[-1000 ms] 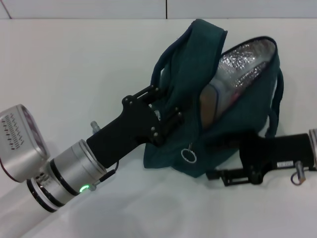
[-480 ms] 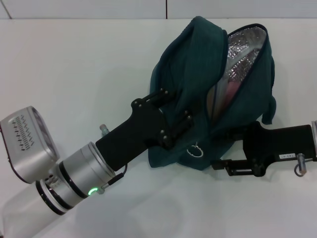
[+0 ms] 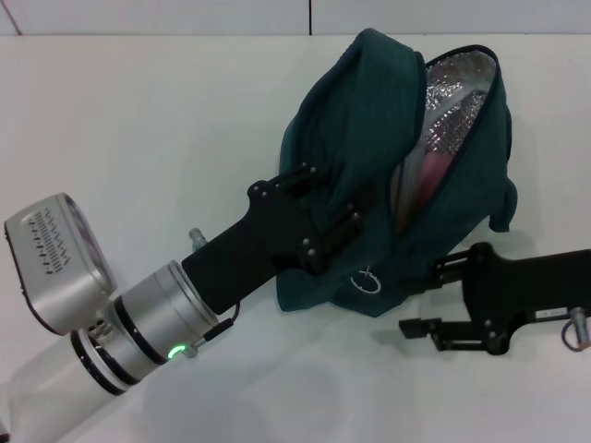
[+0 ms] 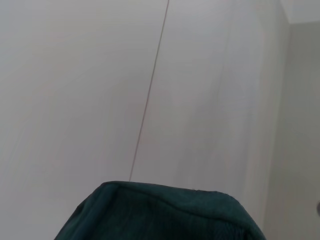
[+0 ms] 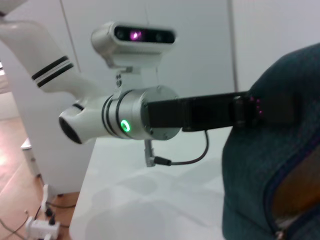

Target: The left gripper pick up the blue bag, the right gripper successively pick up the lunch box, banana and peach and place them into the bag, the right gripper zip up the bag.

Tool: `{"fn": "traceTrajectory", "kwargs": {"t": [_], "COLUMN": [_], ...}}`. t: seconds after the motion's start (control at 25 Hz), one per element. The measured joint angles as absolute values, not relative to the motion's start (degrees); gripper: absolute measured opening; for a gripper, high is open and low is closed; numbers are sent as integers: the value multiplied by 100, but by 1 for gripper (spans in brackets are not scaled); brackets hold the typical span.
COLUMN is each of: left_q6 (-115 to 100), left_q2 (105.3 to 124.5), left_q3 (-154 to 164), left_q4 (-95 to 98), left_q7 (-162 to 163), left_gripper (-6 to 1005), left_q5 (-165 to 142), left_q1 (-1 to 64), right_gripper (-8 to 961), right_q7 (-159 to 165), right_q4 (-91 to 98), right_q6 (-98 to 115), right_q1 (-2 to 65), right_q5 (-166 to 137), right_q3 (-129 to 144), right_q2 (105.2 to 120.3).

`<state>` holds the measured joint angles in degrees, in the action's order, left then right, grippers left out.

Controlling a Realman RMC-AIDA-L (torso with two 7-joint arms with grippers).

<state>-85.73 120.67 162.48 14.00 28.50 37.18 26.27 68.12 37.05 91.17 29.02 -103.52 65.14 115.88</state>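
My left gripper (image 3: 321,207) is shut on the blue bag (image 3: 369,120), holding it up off the white table (image 3: 138,138) with the mouth tilted to the right. Silver foil lining (image 3: 457,83) shows in the open mouth, with the pink peach (image 3: 432,172) inside. The lunch box and banana are hidden. The zipper's ring pull (image 3: 367,280) hangs at the bag's lower front. My right gripper (image 3: 421,297) is open just below the bag's lower right side, holding nothing. The left wrist view shows mostly white wall, with bag fabric (image 4: 160,212) at the bottom. In the right wrist view the bag (image 5: 260,170) hangs from the left gripper's black body (image 5: 215,112).
The left arm's silver wrist with its green light (image 3: 148,323) crosses the front left of the table. A wall panel seam (image 3: 309,17) runs behind the table's back edge. Off the table's left edge, the right wrist view shows wooden floor with cables (image 5: 30,220).
The left gripper has tipped the bag more upright. The right gripper has moved a little out from under the bag, and its fingers now stand closer together.
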Motion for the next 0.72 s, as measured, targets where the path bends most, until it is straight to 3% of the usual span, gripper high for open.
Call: {"fn": "traceTrajectory", "kwargs": {"t": [0.72], "left_q6": [-8566], "left_q2": [12058], "left_q3": [16256], "left_q4": [1450], "left_q7": [2830], "left_gripper": [456], "left_q5": [3699], "left_q1": [2610], "right_gripper": [458], "right_q7": [7173], "right_q4": [3570], "right_q6": [7978], "right_q1": [3158], "right_q5": [-9698], "right_q3": [7710], "right_q2": [11622]}}
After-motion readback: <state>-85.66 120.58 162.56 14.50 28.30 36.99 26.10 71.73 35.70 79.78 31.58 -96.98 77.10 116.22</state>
